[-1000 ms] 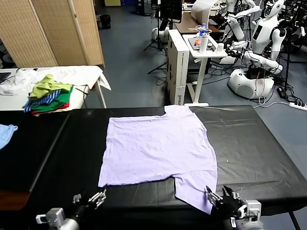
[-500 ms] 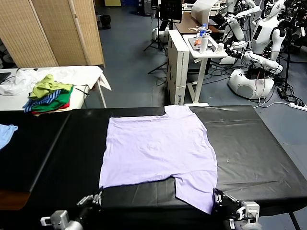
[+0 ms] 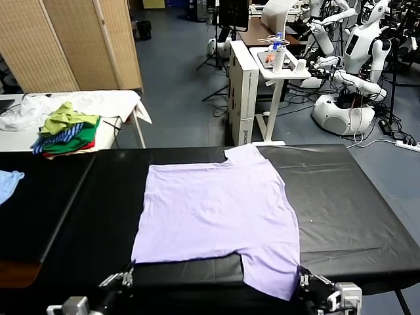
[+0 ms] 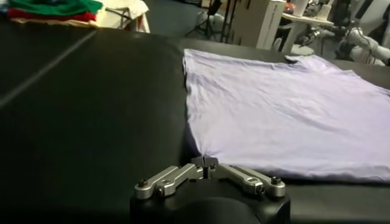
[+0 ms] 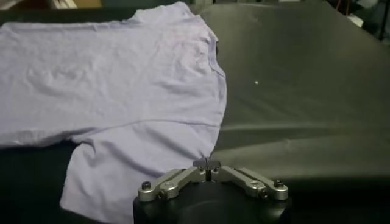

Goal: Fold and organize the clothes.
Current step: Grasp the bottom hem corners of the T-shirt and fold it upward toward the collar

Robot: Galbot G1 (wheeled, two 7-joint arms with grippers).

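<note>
While the black table [image 3: 354,210] fills the lower half of your view, the light lavender short-sleeved T-shirt [image 3: 216,210] lies flat across its middle. Your left gripper [image 4: 206,163] sits closed at the shirt's near left corner; your right gripper [image 5: 208,164], also closed, sits at the near sleeve's edge. Both pinch cloth.

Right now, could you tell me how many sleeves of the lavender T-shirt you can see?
2: one sleeve hangs at the table's near edge, one sleeve lies at the far edge.
</note>
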